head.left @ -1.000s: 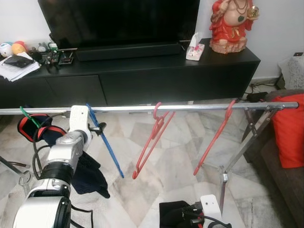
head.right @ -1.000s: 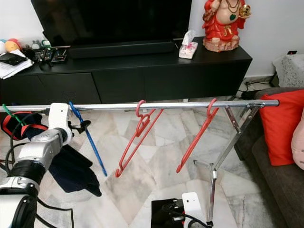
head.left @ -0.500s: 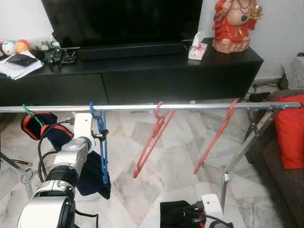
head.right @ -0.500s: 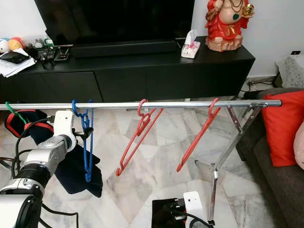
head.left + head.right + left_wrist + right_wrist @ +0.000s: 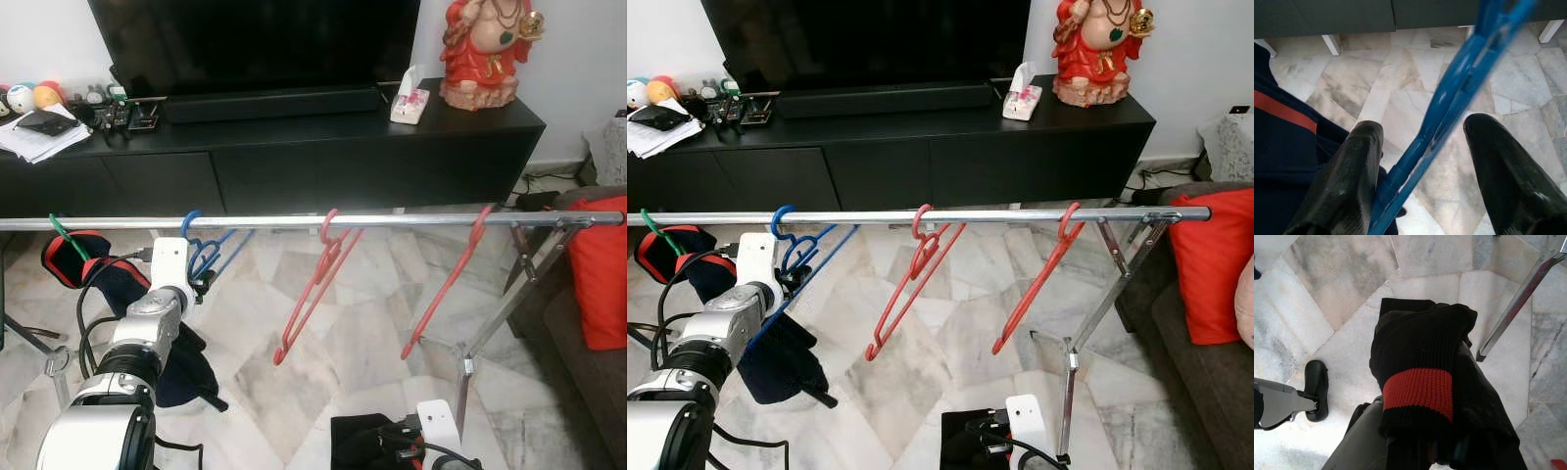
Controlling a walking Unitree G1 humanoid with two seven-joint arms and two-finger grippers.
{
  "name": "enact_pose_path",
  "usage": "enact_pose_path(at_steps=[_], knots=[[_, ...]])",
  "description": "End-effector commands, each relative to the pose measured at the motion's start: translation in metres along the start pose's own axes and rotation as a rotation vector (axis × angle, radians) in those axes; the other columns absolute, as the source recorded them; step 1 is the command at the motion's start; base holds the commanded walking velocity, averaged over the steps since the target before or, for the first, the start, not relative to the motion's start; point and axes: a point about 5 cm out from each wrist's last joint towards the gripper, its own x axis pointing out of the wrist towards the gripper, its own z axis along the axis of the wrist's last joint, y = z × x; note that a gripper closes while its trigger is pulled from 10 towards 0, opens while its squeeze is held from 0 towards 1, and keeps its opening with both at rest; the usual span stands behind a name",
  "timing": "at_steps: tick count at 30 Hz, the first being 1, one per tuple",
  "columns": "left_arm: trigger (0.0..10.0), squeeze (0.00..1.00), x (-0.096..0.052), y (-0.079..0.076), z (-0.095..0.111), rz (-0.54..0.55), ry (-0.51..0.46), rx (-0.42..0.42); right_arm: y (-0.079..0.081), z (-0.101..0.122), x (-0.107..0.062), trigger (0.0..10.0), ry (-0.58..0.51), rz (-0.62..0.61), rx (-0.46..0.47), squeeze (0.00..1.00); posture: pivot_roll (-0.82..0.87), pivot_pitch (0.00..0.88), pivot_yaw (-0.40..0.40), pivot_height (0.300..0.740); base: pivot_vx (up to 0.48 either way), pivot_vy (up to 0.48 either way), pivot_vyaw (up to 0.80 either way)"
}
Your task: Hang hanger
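A blue hanger [image 5: 210, 255] hangs by its hook [image 5: 190, 218] on the silver rail [image 5: 392, 219], its body swung back toward the black cabinet. My left gripper [image 5: 1422, 147] is open just below the rail, its fingers [image 5: 1347, 186] on either side of the hanger's blue bar [image 5: 1449, 107]. The bar rests against one finger. Low at the front, my right gripper [image 5: 392, 452] is shut on a black garment with a red band [image 5: 1420, 357], which hides its fingers.
Two red hangers [image 5: 318, 284] [image 5: 446, 284] hang further right on the rail, and a green hanger [image 5: 64, 235] at its left end. The rack's leg [image 5: 500, 313] slants down on the right beside a red cushion [image 5: 602, 274]. Dark clothes [image 5: 186, 367] lie under my left arm.
The blue hanger went from slanting in my left gripper to hooked on the rail, then swung back toward the cabinet. My left gripper has dropped slightly.
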Motion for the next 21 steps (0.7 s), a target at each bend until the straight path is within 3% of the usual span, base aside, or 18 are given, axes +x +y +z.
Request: enact_pose_path(at_steps=[1,16,17,21], knots=[[0.8,0.0,0.0002,0.0025,0.0014,0.01,-0.002,0.006,0.0008,0.0043,0.0007,10.0,-0.018,0.002,0.003,0.0,-0.14,0.0,0.04,0.74,0.0,0.0,0.0],[0.8,0.0,0.0002,0.0025,0.0014,0.01,-0.002,0.006,0.0008,0.0043,0.0007,10.0,-0.018,0.002,0.003,0.0,-0.14,0.0,0.04,0.74,0.0,0.0,0.0],[0.0,0.0,0.0005,0.0026,-0.0001,0.01,-0.004,0.005,0.0009,0.0044,0.0007,10.0,-0.018,0.003,0.003,0.0,-0.14,0.0,0.038,0.74,0.0,0.0,0.0],[0.0,0.0,0.0003,-0.0044,0.0025,-0.061,-0.069,-0.034,0.0061,0.004,0.001,10.0,-0.012,0.013,-0.007,0.0,-0.15,0.0,0.034,0.74,0.0,0.0,0.0]])
